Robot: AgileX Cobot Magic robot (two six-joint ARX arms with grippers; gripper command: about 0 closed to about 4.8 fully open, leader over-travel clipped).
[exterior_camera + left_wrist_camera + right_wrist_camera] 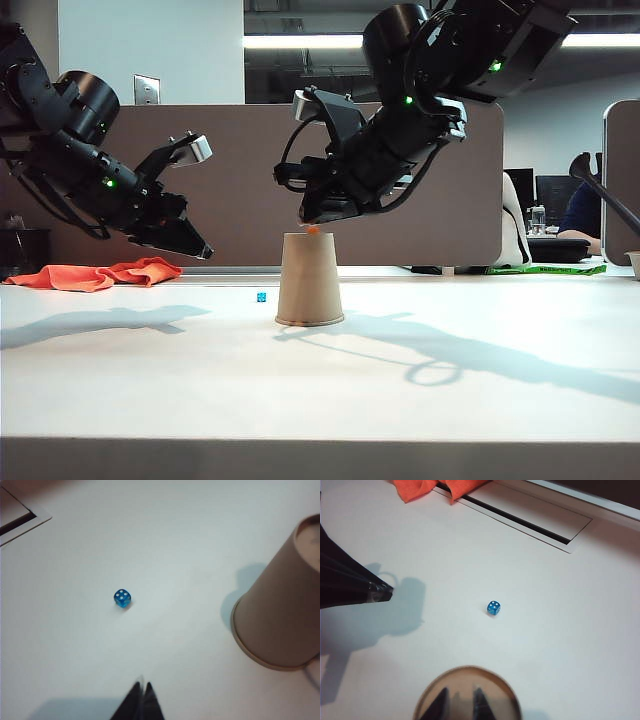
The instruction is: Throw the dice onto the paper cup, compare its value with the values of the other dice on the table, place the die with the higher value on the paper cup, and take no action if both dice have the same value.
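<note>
On the white table [420,400] near the middle stands the paper cup [309,279], upside down with its wide rim on the surface. Directly above its flat top hangs the right gripper [460,702], fingers slightly parted; the exterior view shows a speck of orange — the other dice [313,230] — right at the cup's top beneath the fingertips, though whether the fingers touch it cannot be told. Just left of the cup, on the table, lies the dice [122,598], blue, with 4 pips on its upper face. Farther left, raised above the table and well apart from both cup and blue cube, hangs the left gripper [141,700] — fingers pressed together, holding nothing. An orange cloth [95,273] lies at the far left.
</note>
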